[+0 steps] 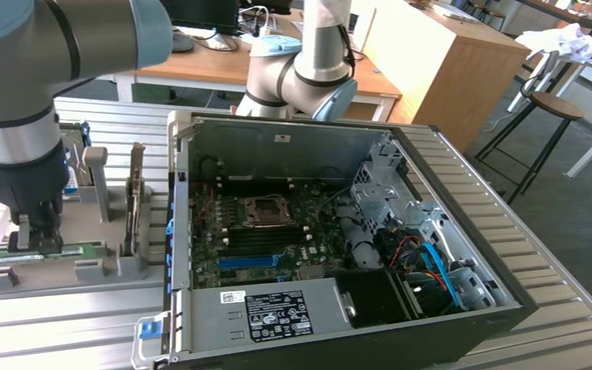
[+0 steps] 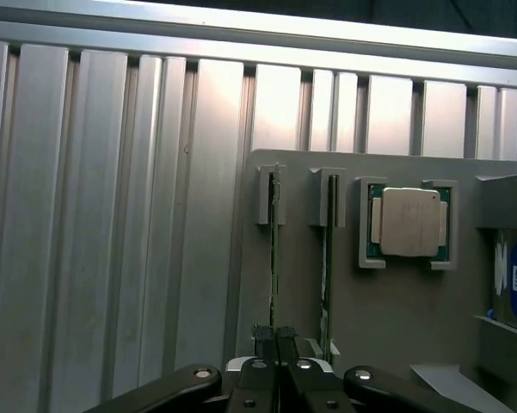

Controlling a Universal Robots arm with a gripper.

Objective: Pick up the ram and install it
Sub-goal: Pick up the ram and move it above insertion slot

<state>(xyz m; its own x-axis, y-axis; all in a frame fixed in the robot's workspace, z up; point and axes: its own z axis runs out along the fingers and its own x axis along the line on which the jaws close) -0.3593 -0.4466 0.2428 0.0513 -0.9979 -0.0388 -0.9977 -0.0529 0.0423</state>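
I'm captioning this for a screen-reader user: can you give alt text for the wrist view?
The black gripper has its jaws shut on the edge of a thin green ram stick held just above its slots in a grey plastic holder. A second green stick and a square silver processor chip sit in neighbouring slots.

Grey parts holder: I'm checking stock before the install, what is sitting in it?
One ram stick, on edge; a processor chip; a hard drive, part out of frame. The gripper holds the other ram stick just above the holder, covering its near end.
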